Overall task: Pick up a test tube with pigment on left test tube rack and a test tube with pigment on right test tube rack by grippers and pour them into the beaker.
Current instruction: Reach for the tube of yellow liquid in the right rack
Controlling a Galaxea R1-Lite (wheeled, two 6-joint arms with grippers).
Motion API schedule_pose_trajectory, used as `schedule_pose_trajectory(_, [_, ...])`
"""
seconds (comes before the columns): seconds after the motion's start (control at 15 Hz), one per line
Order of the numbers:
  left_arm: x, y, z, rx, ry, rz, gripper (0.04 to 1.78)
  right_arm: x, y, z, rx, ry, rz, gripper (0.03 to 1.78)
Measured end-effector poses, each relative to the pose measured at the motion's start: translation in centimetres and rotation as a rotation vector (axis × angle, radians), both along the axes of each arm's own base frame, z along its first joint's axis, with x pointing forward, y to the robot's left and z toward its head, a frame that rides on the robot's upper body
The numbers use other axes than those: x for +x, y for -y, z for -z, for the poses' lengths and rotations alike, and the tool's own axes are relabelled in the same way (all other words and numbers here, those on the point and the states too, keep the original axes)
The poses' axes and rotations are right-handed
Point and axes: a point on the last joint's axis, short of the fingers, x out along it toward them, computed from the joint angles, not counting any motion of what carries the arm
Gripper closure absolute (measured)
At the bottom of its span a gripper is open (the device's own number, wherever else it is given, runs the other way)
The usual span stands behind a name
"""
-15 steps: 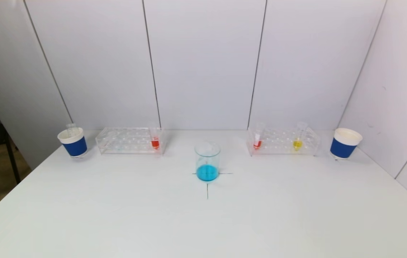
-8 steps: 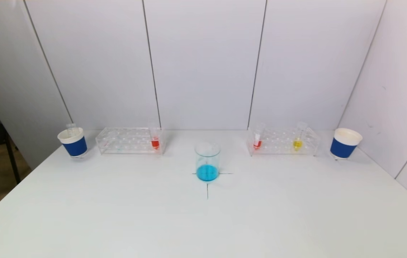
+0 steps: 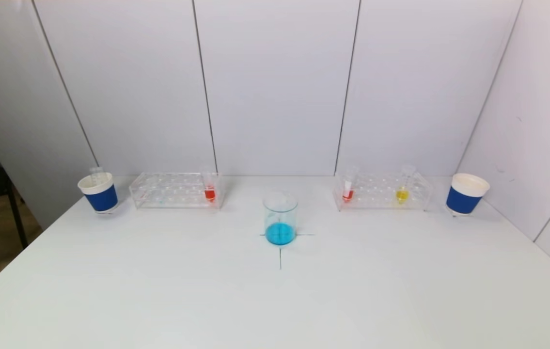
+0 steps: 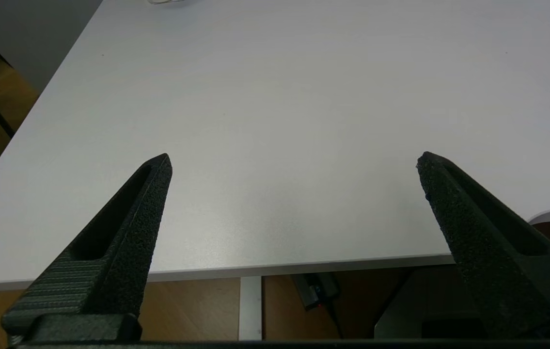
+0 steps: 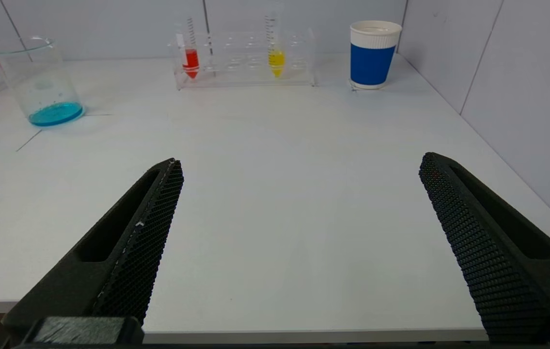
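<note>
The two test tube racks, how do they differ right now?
The left rack holds one tube with red pigment at its end nearest the beaker. The right rack holds two: red and yellow. Both are clear plastic, along the table's far edge.

My workspace is bright and evenly lit, seemingly from overhead, though no lamp shows. The white table (image 3: 158,291) gives a soft, broad sheen and no hard glare. Shadows are faint: a pale smudge beside the beaker (image 3: 280,218) and thin ones under the blue cups at far left and right. The head view looks slightly soft, and the wall seams lean outward toward the edges. In my wrist views the near fingers (image 5: 134,242) look crisp and dark.
</note>
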Motion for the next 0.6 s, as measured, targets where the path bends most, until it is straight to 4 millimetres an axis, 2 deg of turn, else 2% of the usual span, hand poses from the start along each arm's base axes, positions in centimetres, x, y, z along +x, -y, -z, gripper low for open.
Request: schedule_pose_trajectory(0.6, [-0.05,0.0,0.0,-0.005,0.007,0.006,0.06,0.0,0.0,0.0,0.0,0.0,0.0,0.04])
